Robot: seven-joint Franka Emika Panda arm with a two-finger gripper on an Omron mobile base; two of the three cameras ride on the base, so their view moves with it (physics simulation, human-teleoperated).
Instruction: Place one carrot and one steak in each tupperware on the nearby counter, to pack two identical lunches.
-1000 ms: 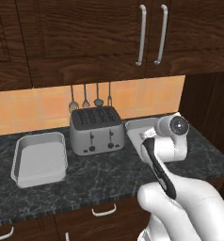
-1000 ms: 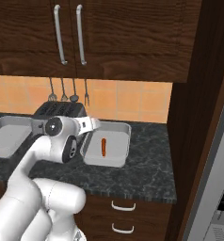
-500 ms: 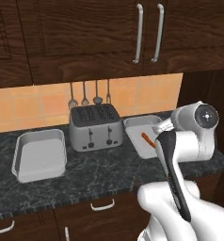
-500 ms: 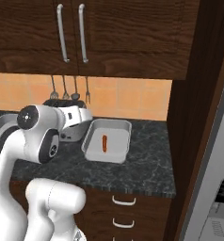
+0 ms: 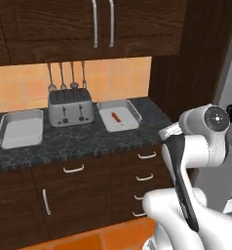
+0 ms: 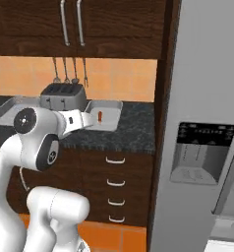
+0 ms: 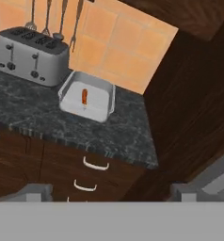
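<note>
Backed off from the counter (image 5: 84,139), so the base now sits further out. Hand (image 7: 109,190) is wide open, holding nothing. Right of the toaster (image 5: 70,107), one tupperware (image 5: 119,115) has a carrot (image 5: 115,116); left one (image 5: 20,128) looks empty. Risk: doubling up there.

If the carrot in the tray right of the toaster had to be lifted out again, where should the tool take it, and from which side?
Grip the carrot at mid-length, coming straight down from above. It lies flat on the floor of the tupperware, well clear of the raised rim, so a side approach would likely hit the walls. Set the fingers across its narrow width, not along its length.
</note>
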